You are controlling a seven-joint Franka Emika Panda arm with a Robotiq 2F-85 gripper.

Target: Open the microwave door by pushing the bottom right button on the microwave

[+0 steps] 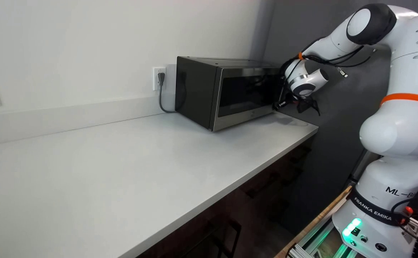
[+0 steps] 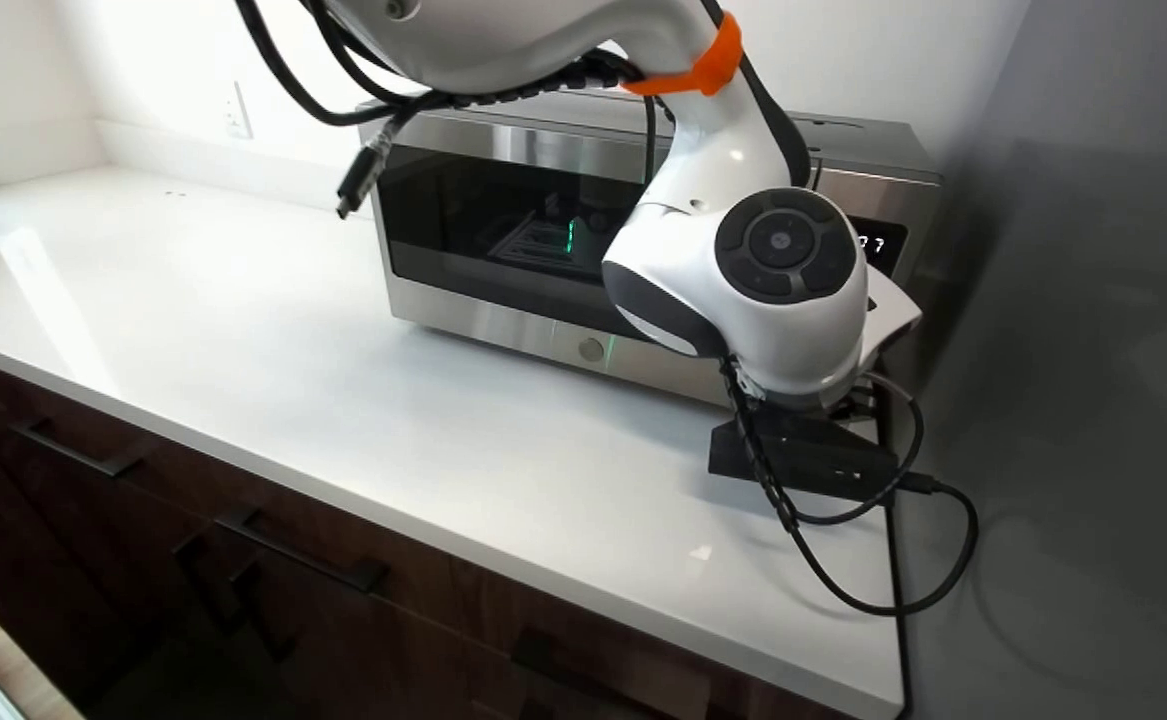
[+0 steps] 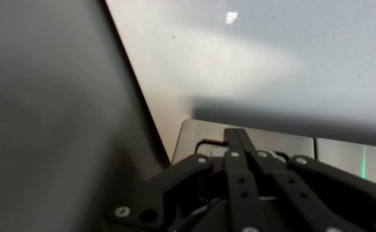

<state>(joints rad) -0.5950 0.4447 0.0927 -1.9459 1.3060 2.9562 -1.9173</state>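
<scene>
Smooth dark panelling sides the boxy microwave (image 1: 196,95), which stands along the back edge of the glossy white bench (image 1: 123,179), at its end beside the grey wall (image 2: 1093,380). The closed door (image 2: 473,215) is shiny black glass framed in brushed steel. The wrist view reveals what both exterior views leave unclear: the pincer (image 3: 238,133) is clenched, slim black fingers (image 3: 231,139) meeting, before a partly hidden, dark-outlined steel button (image 3: 204,149); whether they touch it I cannot tell. White clock digits (image 2: 873,244) glow in an exterior view; a grey plug (image 1: 161,77) shows in an exterior view.
</scene>
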